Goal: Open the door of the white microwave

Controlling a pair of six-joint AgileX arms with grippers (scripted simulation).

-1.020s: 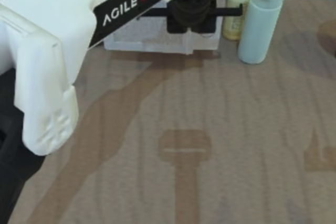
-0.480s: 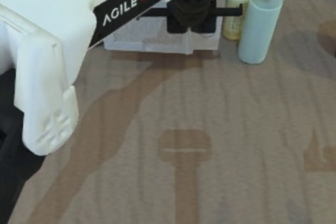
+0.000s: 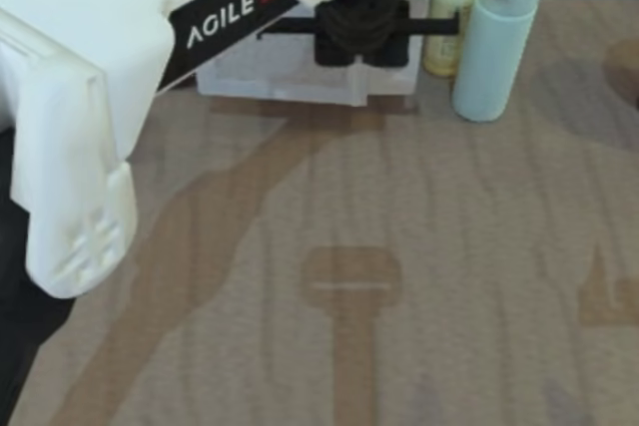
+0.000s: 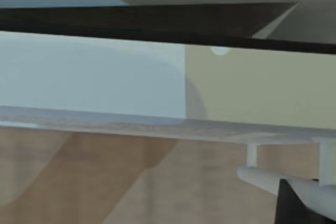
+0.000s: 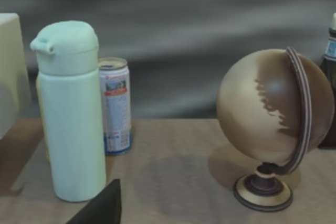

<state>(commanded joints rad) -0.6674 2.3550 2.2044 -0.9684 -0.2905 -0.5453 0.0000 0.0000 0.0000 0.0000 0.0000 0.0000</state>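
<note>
The white microwave (image 3: 300, 72) stands at the table's far edge, left of centre, largely covered by my left arm. My left gripper (image 3: 364, 39) hangs at its front, above the right part of the door. In the left wrist view the door (image 4: 157, 127) shows edge-on as a pale band, with its white bar handle (image 4: 262, 178) standing off it on two short posts. One dark fingertip (image 4: 299, 205) lies against that handle, and the gripper looks shut on it. The mesh window and knobs are hidden. My right gripper (image 5: 100, 211) is parked out of the top view.
A tall mint bottle (image 3: 496, 32) and a smaller yellow bottle (image 3: 451, 17) stand just right of the microwave. The right wrist view shows a drinks can (image 5: 114, 106) behind the mint bottle, a brown globe (image 5: 273, 114) and a dark bottle (image 5: 329, 77).
My left arm's white forearm and elbow have shifted a little to the left. The gripper stays at the microwave's front.
</note>
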